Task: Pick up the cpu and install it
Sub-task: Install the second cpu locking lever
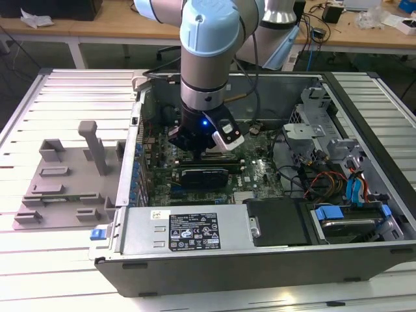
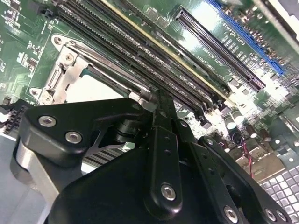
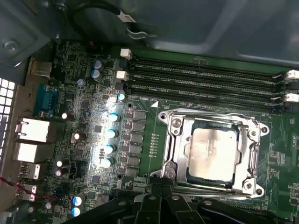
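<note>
Black metal linkages and screw-headed finger bars of the gripper (image 2: 161,121) crowd the near part of the second wrist view, and the tips of the same fingers (image 3: 161,193) show in the first wrist view just beside the socket; they are pressed together, and nothing can be seen held between them. Directly beyond the fingertips sits the cpu (image 3: 212,154), a small flat square chip with a pale silver metal top, lying level inside the square socket frame with bright metal edges (image 3: 173,140) on the green motherboard (image 3: 88,116). Long black memory slots (image 3: 205,77) run side by side just past the socket. In the exterior view the pale blue and grey robot arm (image 1: 207,58) reaches down into the open black computer case (image 1: 260,260), which lies on its side on a ribbed metal table (image 1: 71,97). A grey plastic fixture tray with upright posts (image 1: 65,179) rests on the table beside the case, toward the exterior view's left.
</note>
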You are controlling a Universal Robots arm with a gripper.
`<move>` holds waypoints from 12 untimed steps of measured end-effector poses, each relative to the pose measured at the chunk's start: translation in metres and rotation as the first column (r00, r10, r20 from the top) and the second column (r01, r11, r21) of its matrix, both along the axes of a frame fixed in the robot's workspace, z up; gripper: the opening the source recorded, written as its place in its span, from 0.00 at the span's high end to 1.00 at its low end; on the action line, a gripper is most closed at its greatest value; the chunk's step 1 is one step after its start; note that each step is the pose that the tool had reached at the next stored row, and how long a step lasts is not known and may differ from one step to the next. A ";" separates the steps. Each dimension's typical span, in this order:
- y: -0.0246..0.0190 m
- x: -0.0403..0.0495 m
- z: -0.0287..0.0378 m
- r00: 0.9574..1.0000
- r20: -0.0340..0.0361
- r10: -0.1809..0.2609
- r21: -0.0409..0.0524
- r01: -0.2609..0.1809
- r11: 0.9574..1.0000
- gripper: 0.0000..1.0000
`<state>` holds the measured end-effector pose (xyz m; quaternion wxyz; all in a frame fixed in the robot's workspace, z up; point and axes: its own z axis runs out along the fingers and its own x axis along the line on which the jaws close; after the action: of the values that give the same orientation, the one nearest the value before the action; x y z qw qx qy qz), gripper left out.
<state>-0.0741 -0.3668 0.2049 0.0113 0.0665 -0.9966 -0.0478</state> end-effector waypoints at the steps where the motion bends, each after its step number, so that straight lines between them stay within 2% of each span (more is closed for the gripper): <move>1: 0.0005 -0.0001 -0.0003 1.000 0.000 0.006 0.001 -0.006 1.000 0.89; 4: 0.0039 -0.0004 -0.0008 1.000 0.001 0.028 0.004 -0.028 1.000 0.89; 9: 0.0039 -0.0017 0.0004 0.999 0.003 0.035 0.004 -0.035 0.999 0.89; 10: 0.0039 -0.0016 0.0058 0.999 0.006 0.036 0.004 -0.036 0.999 0.89; 12: 0.0039 -0.0016 0.0144 0.999 0.007 0.037 0.004 -0.037 0.999 0.89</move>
<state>-0.0757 -0.3629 0.2192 0.0085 0.0849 -0.9951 -0.0493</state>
